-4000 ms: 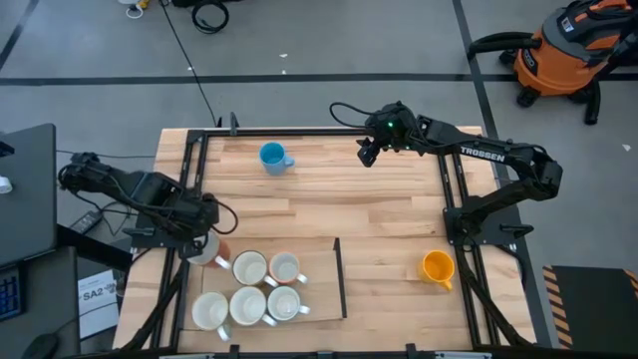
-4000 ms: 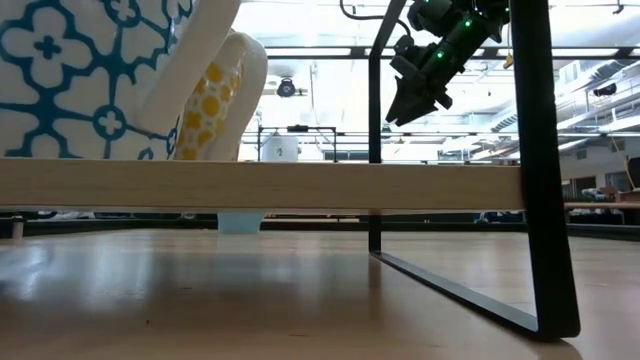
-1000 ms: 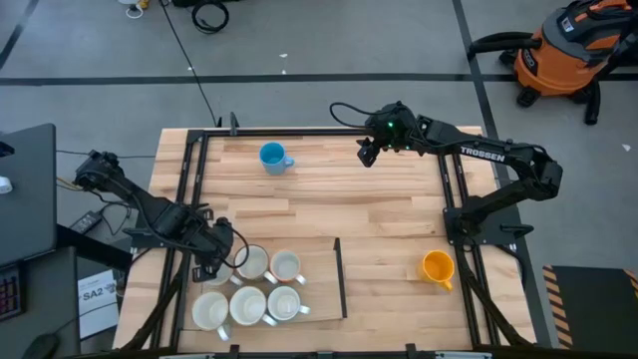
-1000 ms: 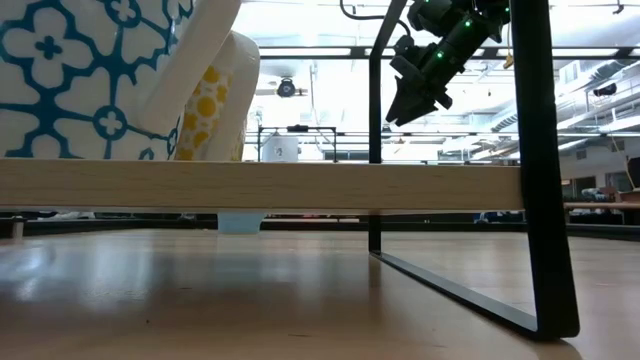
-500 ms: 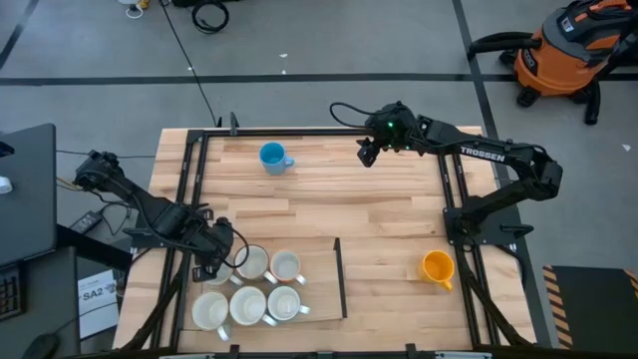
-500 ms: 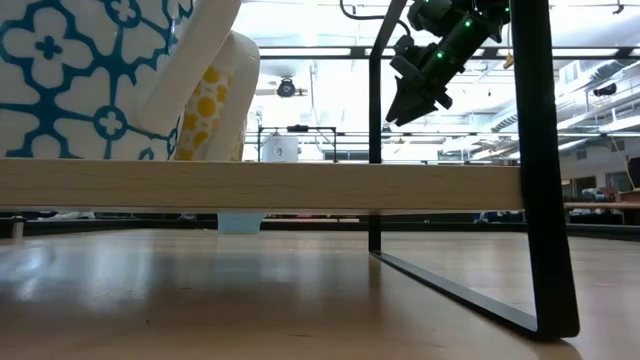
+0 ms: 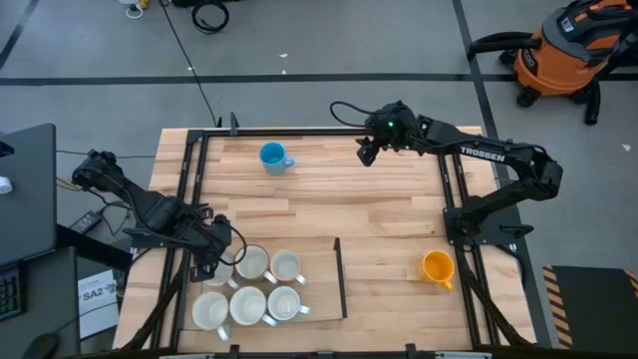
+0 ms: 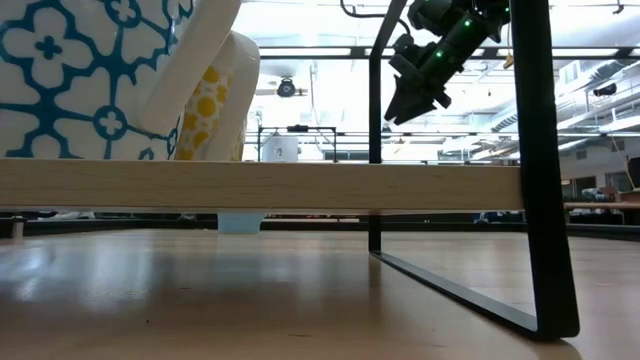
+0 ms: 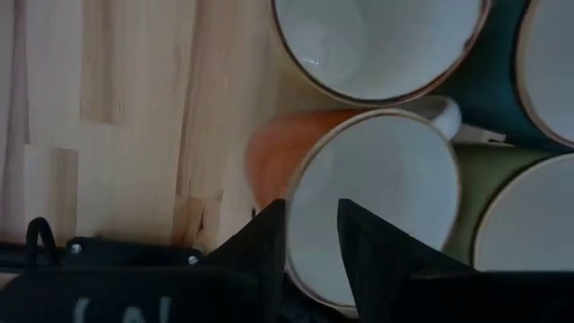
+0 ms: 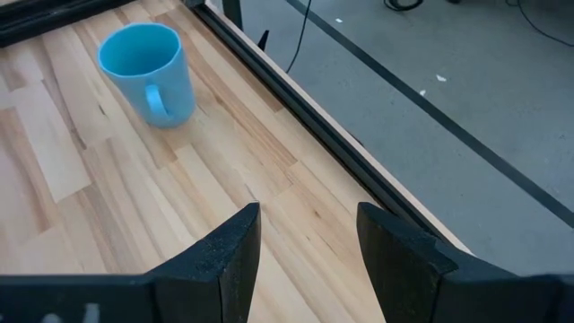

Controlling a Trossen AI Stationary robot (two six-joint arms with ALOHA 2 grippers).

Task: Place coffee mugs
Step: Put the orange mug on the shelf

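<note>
1. The left end effector (image 7: 217,261) sits low at the tray (image 7: 337,279) on the desk (image 7: 379,214), its fingers (image 9: 260,247) parted around the rim of a reddish-brown mug (image 9: 359,202), apparently to set it among the white mugs (image 7: 264,289).
2. The right end effector (image 7: 365,154) hangs released and empty above the desk's far edge, near the blue mug (image 7: 273,157), probably waiting to fetch it.
3. The orange-yellow mug (image 7: 437,266) stands well apart on the right, not yet gathered.
</note>
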